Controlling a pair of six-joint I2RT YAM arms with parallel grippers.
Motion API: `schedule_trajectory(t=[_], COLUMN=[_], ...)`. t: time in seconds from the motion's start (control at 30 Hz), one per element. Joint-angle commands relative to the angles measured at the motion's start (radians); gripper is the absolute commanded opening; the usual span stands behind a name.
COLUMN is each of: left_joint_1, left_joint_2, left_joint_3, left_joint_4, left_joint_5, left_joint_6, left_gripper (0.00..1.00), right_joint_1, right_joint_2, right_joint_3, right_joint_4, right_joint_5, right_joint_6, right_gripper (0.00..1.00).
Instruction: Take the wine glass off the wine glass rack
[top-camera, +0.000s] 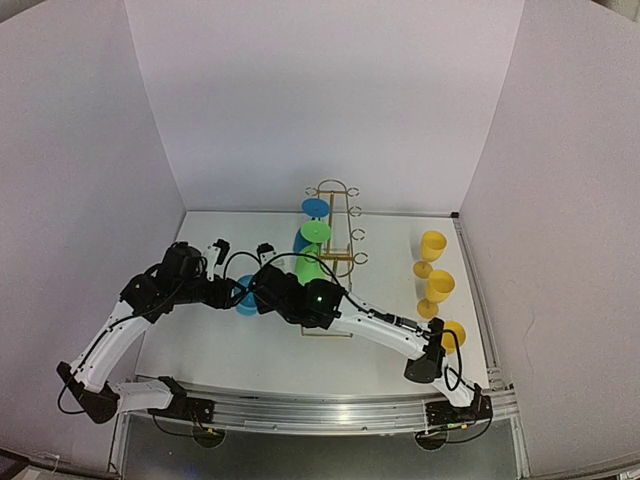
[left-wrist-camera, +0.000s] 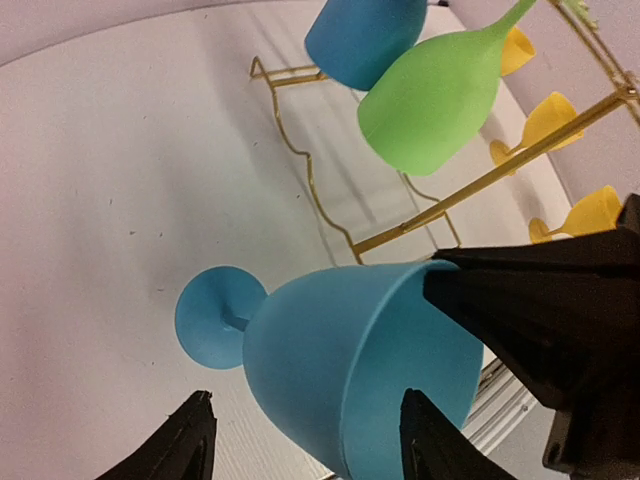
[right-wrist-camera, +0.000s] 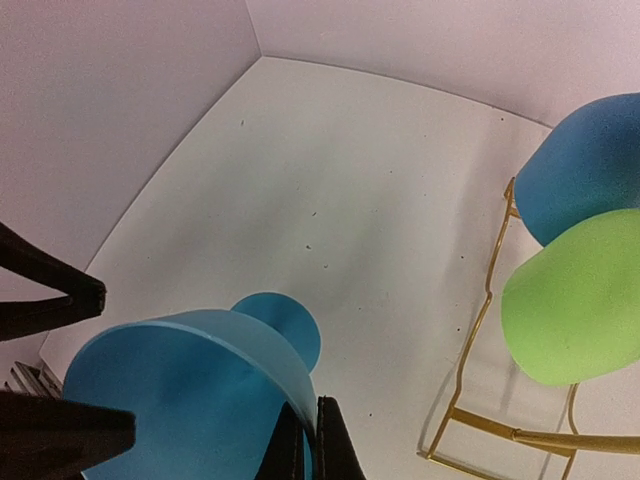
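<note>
The right end effector is clamped on the rim of the light blue wine glass, low in the frame, apart from the gold rack. The left end effector stands wide around its bowl. A green glass and a dark blue glass hang there, upper right.

The light-blue wine glass, the green glass and the dark-blue glass have an opaque, smooth, matt surface that looks like plastic, as do the yellow glasses at the right. The wine glass rack is thin gold-coloured metal wire with a glossy finish. The table is white, matt and smooth with a few small dark specks; the fingers of the left gripper look like matt black plastic.
</note>
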Motion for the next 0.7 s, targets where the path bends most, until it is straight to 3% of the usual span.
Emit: schedule_trajectory(t=[0.0,0.33,0.47,0.6,0.67], left_joint_1=[0.003,-0.004,-0.004,0.018,0.057], left_joint_2=[0.053,0.113,0.119,0.141,0.163], left_joint_3=[0.078,0.075,0.070,0.054,0.057], left_joint_4=[-0.061,-0.118,-0.139,-0.149,-0.145], left_joint_5=[-0.092,-0.125,-0.135,-0.216,-0.227], left_joint_6=[0.015,0.087,0.077,0.121,0.153], left_gripper=[0.58,0.01,0.00,0.00,0.00], right_joint_1=[0.024,0.025,0.025,0.025,0.025], right_joint_2=[0.024,0.035,0.026,-0.012,-0.043], right_joint_3=[0.038,0.029,0.015,-0.010,-0.028], right_joint_4=[0.048,0.073,0.087,0.107,0.117], right_joint_5=[-0.017,-0.054,-0.080,-0.081,-0.066], right_joint_6=[-0.001,0.004,-0.017,-0.052,-0.065], right_gripper=[0.00,0.00,0.00,0.28,0.35])
